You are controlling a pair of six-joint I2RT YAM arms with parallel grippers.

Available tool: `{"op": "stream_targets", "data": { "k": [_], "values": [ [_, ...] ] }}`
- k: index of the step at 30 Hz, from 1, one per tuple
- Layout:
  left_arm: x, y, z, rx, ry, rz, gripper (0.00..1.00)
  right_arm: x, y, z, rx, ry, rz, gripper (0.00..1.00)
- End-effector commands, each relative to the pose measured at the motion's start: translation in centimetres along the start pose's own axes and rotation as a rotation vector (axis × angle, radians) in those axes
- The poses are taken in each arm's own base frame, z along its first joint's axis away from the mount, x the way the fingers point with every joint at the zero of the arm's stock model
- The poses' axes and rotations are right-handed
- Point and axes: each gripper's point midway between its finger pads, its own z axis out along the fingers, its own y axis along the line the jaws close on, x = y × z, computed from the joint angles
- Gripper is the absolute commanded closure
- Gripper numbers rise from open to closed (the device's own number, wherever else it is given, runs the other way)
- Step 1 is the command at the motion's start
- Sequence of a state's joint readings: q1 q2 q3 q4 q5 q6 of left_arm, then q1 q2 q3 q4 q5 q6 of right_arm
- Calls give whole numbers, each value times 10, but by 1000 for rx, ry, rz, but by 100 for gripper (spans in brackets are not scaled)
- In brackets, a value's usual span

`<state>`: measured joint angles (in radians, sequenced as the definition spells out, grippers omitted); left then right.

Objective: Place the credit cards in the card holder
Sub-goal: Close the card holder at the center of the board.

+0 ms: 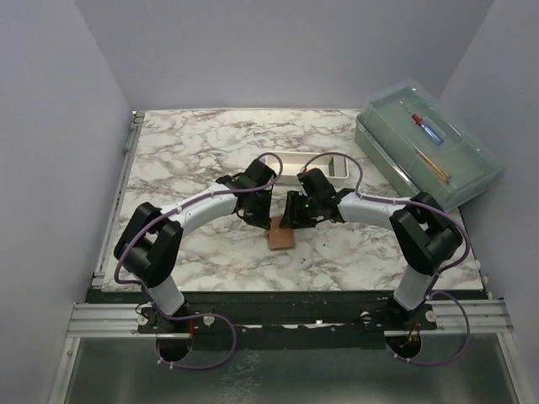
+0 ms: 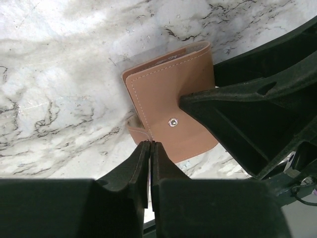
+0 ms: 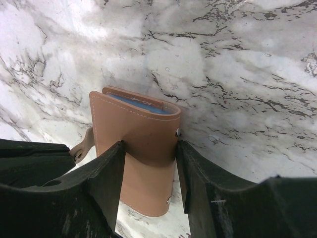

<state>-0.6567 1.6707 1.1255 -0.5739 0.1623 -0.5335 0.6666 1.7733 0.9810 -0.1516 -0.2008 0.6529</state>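
Losing hold of the card holder [image 3: 136, 134] is the main hazard. It lies folded shut on the tabletop [image 3: 237, 74], and the right gripper [image 3: 148, 148] is clamped on it, one finger on top of the cover and the other at its right edge. The smooth cover could slide or twist out if the squeeze is light or the pull comes at an angle. A blue strip [image 3: 136, 105] shows in the mouth of the fold; whether it is a card or the lining I cannot tell. If it is a card, tipping the holder could let it slip out. No loose credit cards show in any view.

Crowding is the second risk. The left gripper [image 2: 149, 145], fingers together, sits at the holder's left edge, just beside the snap dot [image 2: 173, 121] and close to the right gripper's finger, so a careless move could knock them together.
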Motion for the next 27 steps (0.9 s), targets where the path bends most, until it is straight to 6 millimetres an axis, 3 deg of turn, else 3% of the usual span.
{"op": "stream_targets", "data": {
  "k": [1, 3, 12, 27],
  "values": [
    [-6, 3, -1, -30, -21, 13, 96, 50, -49, 14, 175, 152, -9, 48],
    [-5, 2, 1, -30, -13, 19, 100, 51, -48, 15, 174, 154, -10, 48],
    [-7, -1, 4, -14, -17, 9, 100, 54, -48, 15, 175, 162, -4, 48],
    [-15, -24, 18, 4, -35, 10, 100, 57, -45, 17, 161, 171, 19, 48]
  ]
}}
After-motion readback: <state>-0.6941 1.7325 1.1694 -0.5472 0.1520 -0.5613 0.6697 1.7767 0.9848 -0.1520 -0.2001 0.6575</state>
